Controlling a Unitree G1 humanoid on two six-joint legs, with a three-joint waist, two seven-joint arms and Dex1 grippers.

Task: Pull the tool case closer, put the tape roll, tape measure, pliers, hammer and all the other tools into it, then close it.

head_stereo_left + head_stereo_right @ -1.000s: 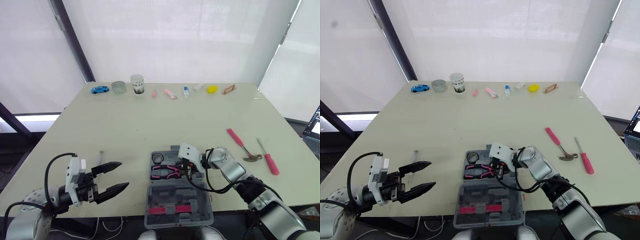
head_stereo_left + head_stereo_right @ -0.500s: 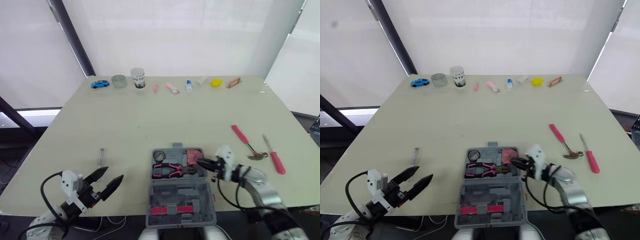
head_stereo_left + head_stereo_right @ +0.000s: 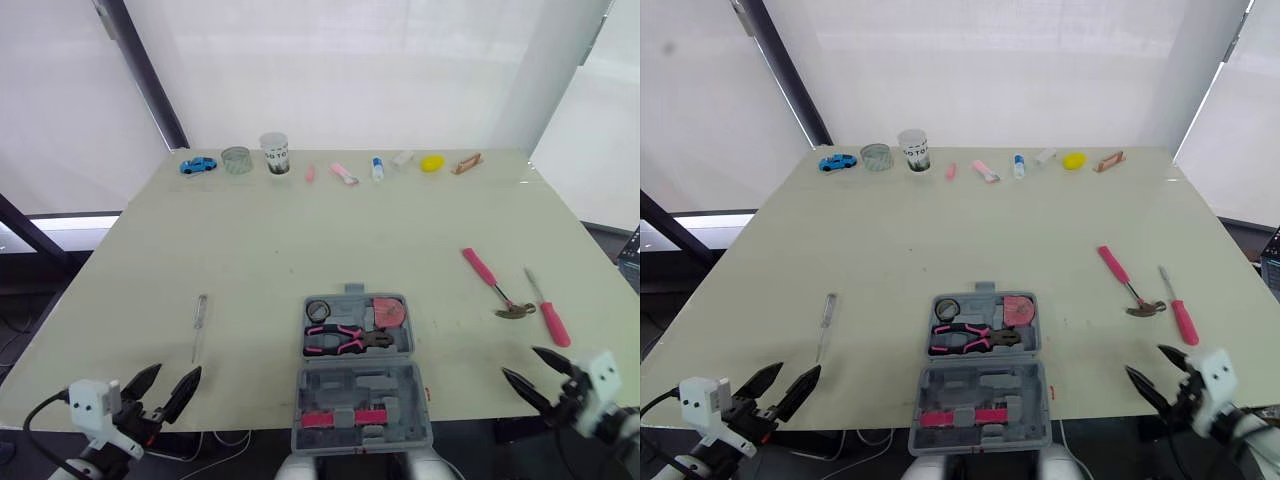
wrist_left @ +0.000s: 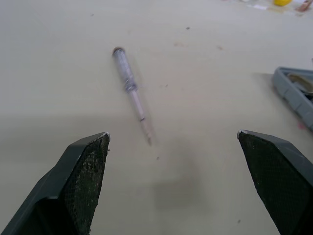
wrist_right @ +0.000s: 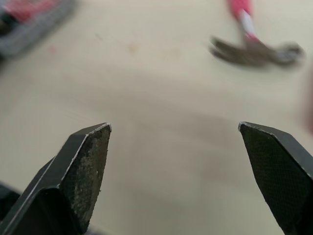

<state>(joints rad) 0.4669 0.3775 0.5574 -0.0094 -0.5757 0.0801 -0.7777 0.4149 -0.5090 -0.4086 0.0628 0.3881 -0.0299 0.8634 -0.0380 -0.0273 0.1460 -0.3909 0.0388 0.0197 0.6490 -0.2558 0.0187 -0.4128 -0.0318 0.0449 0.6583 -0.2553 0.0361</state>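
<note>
Left gripper (image 3: 168,385), spread wide at lower left, and right gripper (image 3: 533,372), equally spread at lower right, flank the open tool case (image 3: 340,386) holding pliers (image 3: 345,340).

The left gripper (image 3: 168,386), a pair of black tapered fingers, sits low at about 7 o'clock in the head view. Its jaws are spread wide and the tips aim toward 1 o'clock, ahead of the white boxy left wrist housing (image 3: 92,398). The right gripper (image 3: 533,372), of the same build, sits at about 5 o'clock. It too is spread wide, tips toward 10 o'clock, ahead of the white boxy right wrist housing (image 3: 598,376).
</note>
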